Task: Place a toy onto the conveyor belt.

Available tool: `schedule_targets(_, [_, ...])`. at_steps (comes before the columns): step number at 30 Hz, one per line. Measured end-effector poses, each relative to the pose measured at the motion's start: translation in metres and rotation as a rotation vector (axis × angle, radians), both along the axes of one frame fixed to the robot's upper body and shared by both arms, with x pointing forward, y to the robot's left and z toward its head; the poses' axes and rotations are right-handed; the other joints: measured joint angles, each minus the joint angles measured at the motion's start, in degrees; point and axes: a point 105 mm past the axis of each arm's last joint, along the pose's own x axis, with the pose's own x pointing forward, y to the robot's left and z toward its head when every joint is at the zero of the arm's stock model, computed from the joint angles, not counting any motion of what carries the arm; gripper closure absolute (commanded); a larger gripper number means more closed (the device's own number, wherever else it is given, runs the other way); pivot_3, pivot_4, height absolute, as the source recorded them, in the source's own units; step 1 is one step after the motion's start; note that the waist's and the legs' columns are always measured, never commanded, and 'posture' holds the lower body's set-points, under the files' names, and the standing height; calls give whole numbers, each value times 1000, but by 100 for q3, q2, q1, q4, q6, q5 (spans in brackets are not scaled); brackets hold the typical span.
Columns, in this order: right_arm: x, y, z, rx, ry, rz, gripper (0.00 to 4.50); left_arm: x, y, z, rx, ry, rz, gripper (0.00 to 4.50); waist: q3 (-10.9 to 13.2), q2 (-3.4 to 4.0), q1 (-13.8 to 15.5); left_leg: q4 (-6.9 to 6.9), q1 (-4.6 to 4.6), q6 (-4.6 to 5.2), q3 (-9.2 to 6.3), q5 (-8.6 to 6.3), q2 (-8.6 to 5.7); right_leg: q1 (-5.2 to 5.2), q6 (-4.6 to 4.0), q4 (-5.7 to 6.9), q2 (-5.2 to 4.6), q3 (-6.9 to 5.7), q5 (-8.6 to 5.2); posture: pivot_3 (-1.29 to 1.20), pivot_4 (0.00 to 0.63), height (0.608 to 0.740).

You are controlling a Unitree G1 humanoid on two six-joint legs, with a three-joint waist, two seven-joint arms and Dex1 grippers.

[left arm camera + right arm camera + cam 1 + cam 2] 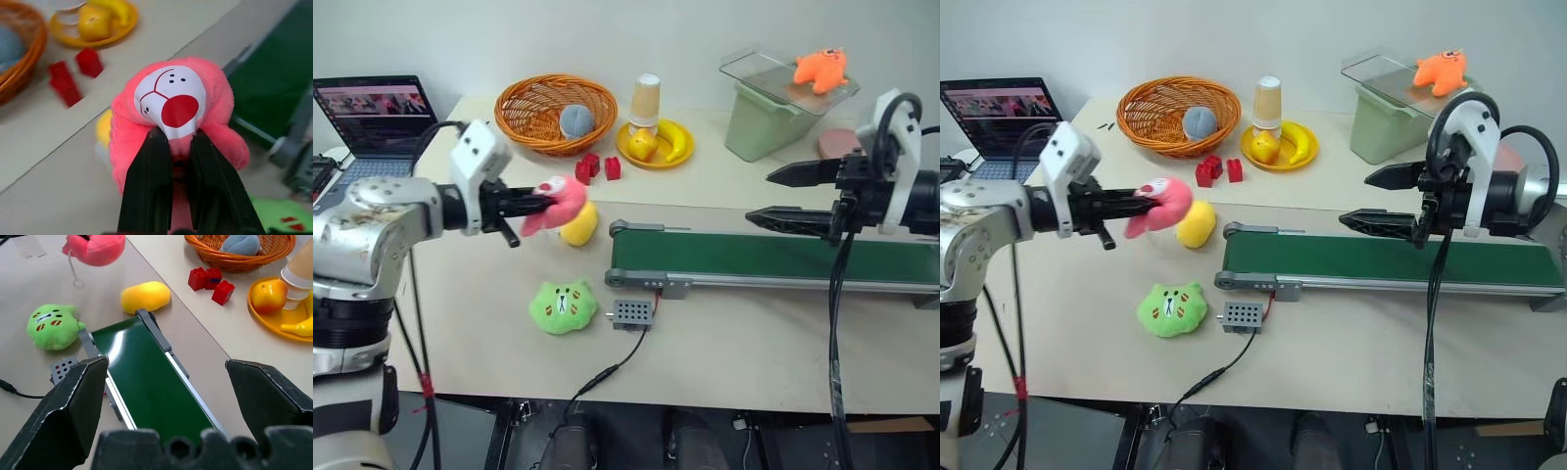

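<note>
My left gripper is shut on a pink plush toy with a white face and red nose, held in the air left of the conveyor belt. In the left wrist view the black fingers pinch the pink toy from below. The belt is dark green with grey rails, and its rounded end lies near a yellow plush. My right gripper hangs open above the belt's middle, with nothing between its fingers.
A green frog plush and a small grey control box with its cable lie in front of the belt. Behind are an orange basket, red bricks, a yellow plate of fruit, a lidded bin with an orange plush, and a laptop.
</note>
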Motion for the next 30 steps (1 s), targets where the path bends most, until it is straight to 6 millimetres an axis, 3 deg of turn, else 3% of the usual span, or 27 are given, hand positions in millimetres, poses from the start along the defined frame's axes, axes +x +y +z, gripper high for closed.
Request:
schedule_targets(6, [-4,-3,1,3,-34,-45,0,13,-26,8,-13,9,-87,4117,0,0,4,1,1,-3,0,2,-2,2,0,1,1,0,0,0,150,739])
schedule_targets(14, [-16,-6,-1,22,-51,-120,0,24,-79,-5,4,42,-270,4117,1,-1,26,4,-4,2,-2,0,-4,3,2,-2,1,-1,1,0,150,739])
schedule_targets(24, [-30,-13,4,41,-94,-199,0,32,-106,-23,93,27,-384,4117,1,-1,4,4,-3,18,-6,-9,-3,2,1,-1,1,3,1,0,150,739])
schedule_targets(29, [-35,-16,1,45,-88,-229,0,26,-116,-32,130,40,-451,4117,1,-1,7,5,-3,27,-12,-14,-3,2,1,-1,1,3,1,0,150,739])
schedule_targets(30, [-35,-16,1,46,-88,-228,0,25,-118,-34,135,45,-462,3831,1,-1,7,5,-3,31,-14,-16,-3,2,1,-1,1,3,1,0,150,739])
